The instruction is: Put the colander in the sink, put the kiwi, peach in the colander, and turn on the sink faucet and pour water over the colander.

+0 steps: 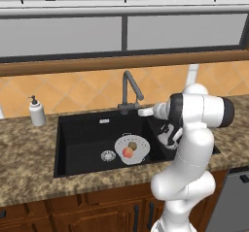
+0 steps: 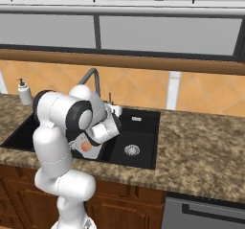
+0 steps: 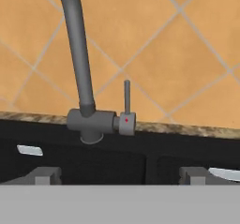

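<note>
black sink, orange-red peach, speckled brown counter

White soap pump bottle on speckled granite counter

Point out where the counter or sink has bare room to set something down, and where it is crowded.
Free: the counter between the soap bottle and the sink; the counter right of the sink in the right base view; the large basin's left floor. Crowded: the colander with kiwi and peach, and around the sink faucet by the arm.
</note>
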Robot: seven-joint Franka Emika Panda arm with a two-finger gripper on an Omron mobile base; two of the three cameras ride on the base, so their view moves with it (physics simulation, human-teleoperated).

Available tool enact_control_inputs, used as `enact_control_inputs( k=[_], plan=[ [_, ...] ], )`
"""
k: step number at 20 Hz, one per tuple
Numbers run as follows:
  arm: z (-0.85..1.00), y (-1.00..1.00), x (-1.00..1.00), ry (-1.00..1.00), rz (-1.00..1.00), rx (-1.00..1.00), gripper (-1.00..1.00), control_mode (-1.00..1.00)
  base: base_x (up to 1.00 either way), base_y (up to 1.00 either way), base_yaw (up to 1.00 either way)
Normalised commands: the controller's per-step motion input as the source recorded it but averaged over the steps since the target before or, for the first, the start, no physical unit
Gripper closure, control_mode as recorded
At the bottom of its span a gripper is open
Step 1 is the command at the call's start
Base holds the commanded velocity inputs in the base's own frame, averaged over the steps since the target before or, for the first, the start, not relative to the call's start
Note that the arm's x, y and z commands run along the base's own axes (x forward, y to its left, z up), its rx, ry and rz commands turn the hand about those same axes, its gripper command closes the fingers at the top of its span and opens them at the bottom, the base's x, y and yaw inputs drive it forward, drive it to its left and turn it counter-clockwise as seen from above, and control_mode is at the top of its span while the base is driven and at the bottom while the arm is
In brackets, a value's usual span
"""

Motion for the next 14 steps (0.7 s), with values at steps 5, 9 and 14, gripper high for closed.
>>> enact_control_inputs(
  k=[5,9,14],
  plan=[
    [0.00,-0.10,0.16,-0.24,0.00,0.07,-1.00,-1.00,0.00,0.00,0.00],
    [0.00,0.00,0.28,-0.20,0.00,0.07,-1.00,-1.00,0.00,0.00,0.00],
    [0.00,-0.03,0.24,-0.08,0.00,0.08,-1.00,-1.00,0.00,0.00,0.00]
  ],
)
